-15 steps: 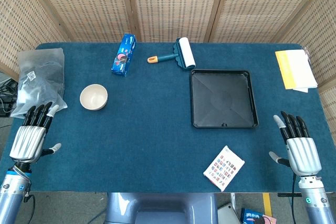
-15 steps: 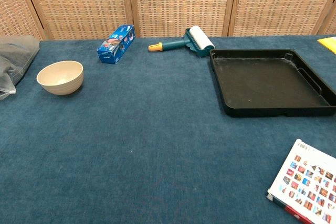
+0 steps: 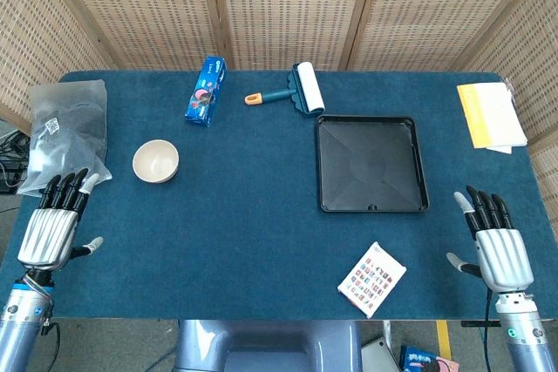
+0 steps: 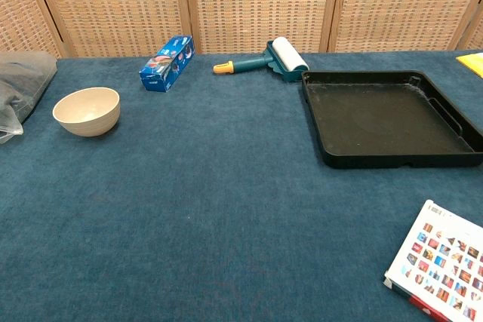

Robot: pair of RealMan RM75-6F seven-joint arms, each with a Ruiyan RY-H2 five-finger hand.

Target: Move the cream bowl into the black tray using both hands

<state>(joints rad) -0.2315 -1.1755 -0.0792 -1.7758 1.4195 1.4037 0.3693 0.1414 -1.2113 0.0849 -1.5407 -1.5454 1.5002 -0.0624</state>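
On blue-carpeted table before wicker screens, both hands' fingers seemingly spread, empty, left hand, right hand

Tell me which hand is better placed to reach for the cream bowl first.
Left. The left hand rests open near the table's left edge, on the same side as the cream bowl. The right hand sits far across, beyond the black tray.
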